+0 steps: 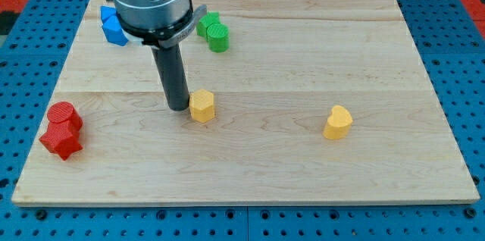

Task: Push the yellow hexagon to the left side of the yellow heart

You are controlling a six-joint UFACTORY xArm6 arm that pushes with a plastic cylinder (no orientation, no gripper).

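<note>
The yellow hexagon (201,106) sits near the middle of the wooden board (265,165). My tip (179,107) rests on the board right at the hexagon's left side, touching or nearly touching it. The yellow heart (338,123) lies well to the view's right of the hexagon, slightly lower in the view.
Two red blocks (62,129) sit close together at the board's left edge. Blue blocks (112,26) lie at the top left, partly hidden by the arm. Two green blocks (214,31) sit at the top, right of the arm.
</note>
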